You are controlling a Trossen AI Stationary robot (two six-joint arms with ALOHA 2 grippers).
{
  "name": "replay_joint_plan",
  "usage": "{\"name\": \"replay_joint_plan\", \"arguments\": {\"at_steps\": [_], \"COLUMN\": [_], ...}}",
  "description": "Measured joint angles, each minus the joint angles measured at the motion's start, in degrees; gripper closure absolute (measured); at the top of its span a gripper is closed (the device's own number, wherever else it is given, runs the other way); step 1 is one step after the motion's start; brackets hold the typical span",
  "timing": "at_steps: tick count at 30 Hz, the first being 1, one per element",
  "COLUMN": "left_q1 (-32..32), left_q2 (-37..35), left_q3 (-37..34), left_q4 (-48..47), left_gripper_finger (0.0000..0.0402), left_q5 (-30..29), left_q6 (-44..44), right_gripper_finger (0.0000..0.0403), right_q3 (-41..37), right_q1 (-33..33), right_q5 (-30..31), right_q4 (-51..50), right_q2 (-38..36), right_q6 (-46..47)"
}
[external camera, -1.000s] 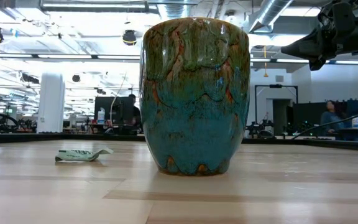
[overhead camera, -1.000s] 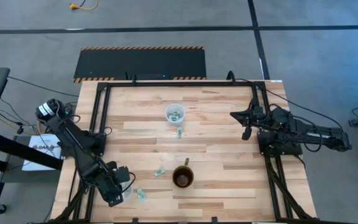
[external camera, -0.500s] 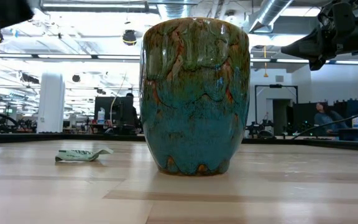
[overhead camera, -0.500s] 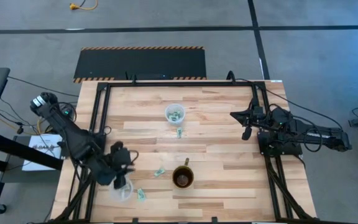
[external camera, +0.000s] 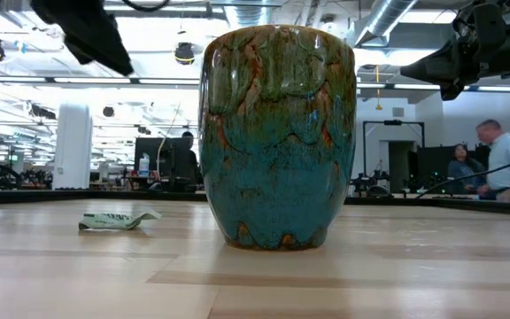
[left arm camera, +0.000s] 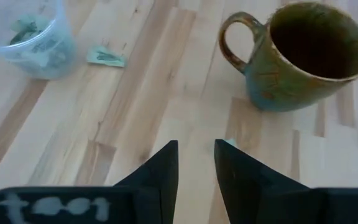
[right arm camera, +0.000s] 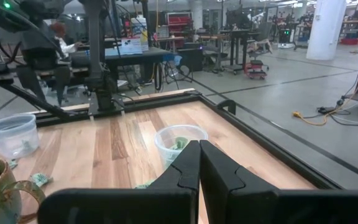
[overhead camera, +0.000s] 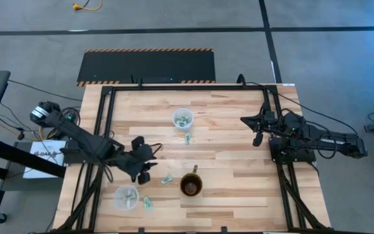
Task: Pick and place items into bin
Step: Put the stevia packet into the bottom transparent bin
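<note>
Pale green-and-white wrappers lie flat on the table: one left of the mug (overhead camera: 167, 180), one by the near edge (overhead camera: 147, 203), one by the far cup (overhead camera: 187, 138). Others sit inside two clear plastic cups, near-left (overhead camera: 126, 197) and far (overhead camera: 182, 118). My left gripper (overhead camera: 143, 168) hovers open just left of the wrapper beside the mug and touches nothing; in the left wrist view (left arm camera: 196, 155) a pale scrap (left arm camera: 229, 143) shows at one fingertip. The low view has that wrapper (external camera: 113, 220) left of the mug. My right gripper (overhead camera: 256, 133), shut (right arm camera: 199, 155), waits at the right side.
A glazed brown-green mug (overhead camera: 191, 185) stands upright near the table's near edge, handle toward the far side, close to the right of the left gripper. A black frame (overhead camera: 102, 123) runs round the table. People (external camera: 494, 164) stand in the room behind.
My left gripper has swung from above the near-left clear cup toward the right and far side, ending beside the wrapper left of the mug. The cup it had covered now shows with wrappers in it. The right arm has kept still.
</note>
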Motion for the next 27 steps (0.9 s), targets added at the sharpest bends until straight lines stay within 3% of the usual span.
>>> {"name": "replay_joint_plan", "arguments": {"at_steps": [20,27], "left_q1": [1.8,1.8], "left_q2": [22.2,22.9], "left_q3": [0.0,0.0], "left_q4": [13.2,13.1], "left_gripper_finger": [0.0309,0.0309], "left_q5": [19.2,18.5], "left_q6": [6.9,5.0], "right_gripper_finger": [0.0403,0.0403], "right_q3": [0.0,0.0], "right_q1": [0.0,0.0], "right_q5": [0.0,0.0], "right_q4": [0.0,0.0], "right_q2": [0.0,0.0], "right_q6": [0.0,0.0]}}
